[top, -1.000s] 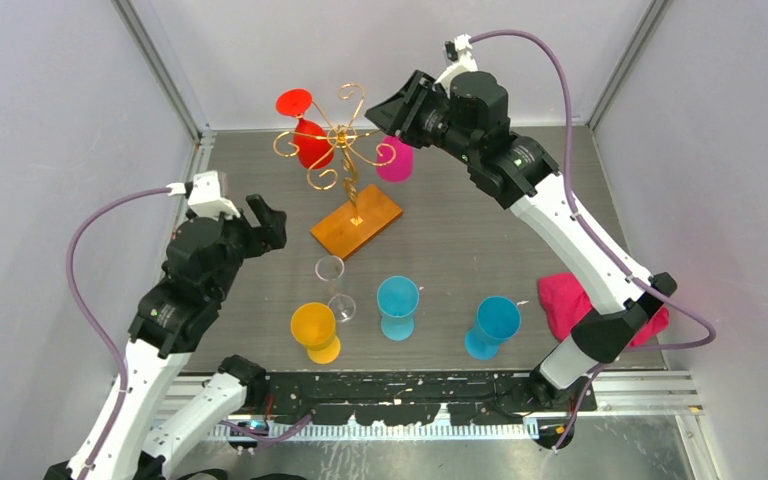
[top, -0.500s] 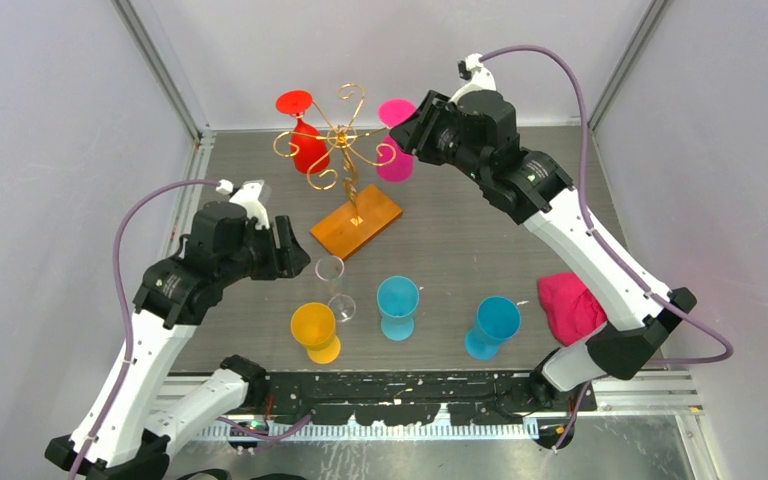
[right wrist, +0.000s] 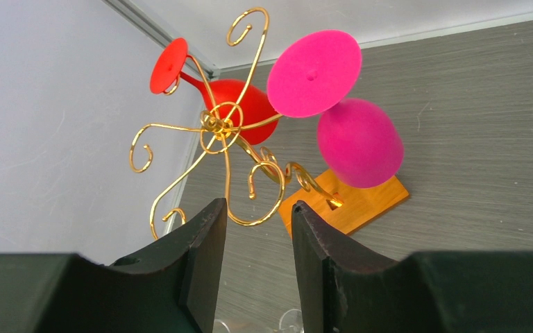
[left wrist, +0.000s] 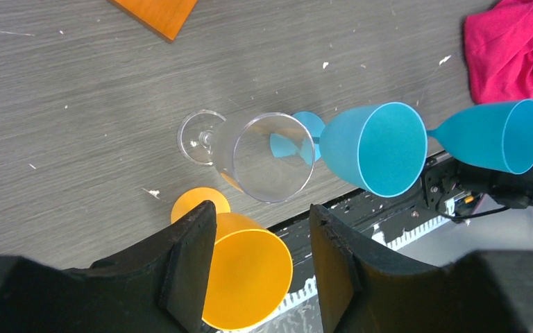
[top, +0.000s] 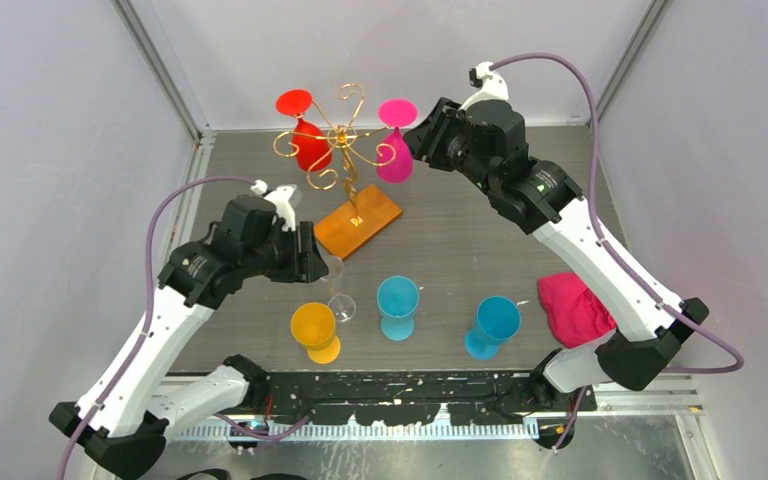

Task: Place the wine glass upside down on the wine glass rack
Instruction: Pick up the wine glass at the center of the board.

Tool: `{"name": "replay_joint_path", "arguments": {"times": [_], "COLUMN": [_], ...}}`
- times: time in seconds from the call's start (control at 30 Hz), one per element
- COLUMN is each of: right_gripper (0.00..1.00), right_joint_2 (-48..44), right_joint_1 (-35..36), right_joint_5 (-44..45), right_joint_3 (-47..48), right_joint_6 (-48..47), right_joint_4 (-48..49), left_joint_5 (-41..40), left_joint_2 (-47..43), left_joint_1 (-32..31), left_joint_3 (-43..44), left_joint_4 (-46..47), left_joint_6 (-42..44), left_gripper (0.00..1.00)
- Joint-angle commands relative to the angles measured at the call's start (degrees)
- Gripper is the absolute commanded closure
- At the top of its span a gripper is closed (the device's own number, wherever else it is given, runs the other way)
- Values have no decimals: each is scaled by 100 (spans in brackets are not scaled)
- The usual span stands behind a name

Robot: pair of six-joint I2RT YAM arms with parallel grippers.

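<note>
Left arm (top: 175, 300) stretched low, end effector (left wrist: 262, 210) half-open and empty (clear stemmed wine glass (left wrist: 264, 156) at its 12 o'clock).

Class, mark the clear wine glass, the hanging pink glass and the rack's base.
clear wine glass (left wrist: 267, 159), left wrist view, its bowl
pink glass (right wrist: 359, 142), right wrist view, its bowl
wooden base (top: 358, 222), top external view, its flat top

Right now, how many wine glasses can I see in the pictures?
6. Red glass and pink glass hang upside down on the rack; clear glass, orange glass and two blue glasses stand upright on the table. None seems hidden.
</note>
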Motion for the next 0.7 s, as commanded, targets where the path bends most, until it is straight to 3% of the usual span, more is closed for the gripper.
{"name": "replay_joint_path", "arguments": {"times": [0.0,0.43,0.67], "right_gripper": [55,54,53], "right_joint_2": [-298,-693,-783], "right_joint_1": [35,31,30], "right_joint_5": [212,283,299], "right_joint_3": [-92,-554,-673], "right_joint_6": [-162,-180,-180], "right_joint_4": [280,517,584], "left_joint_5": [-254,-1009,-998], "left_joint_2": [153,555,743], "left_joint_1": [-242,-419,-425], "left_joint_3": [65,-106,-68], "left_joint_4": [128,404,425], "left_joint_6": [49,146,184], "left_gripper": [47,50,60]}}
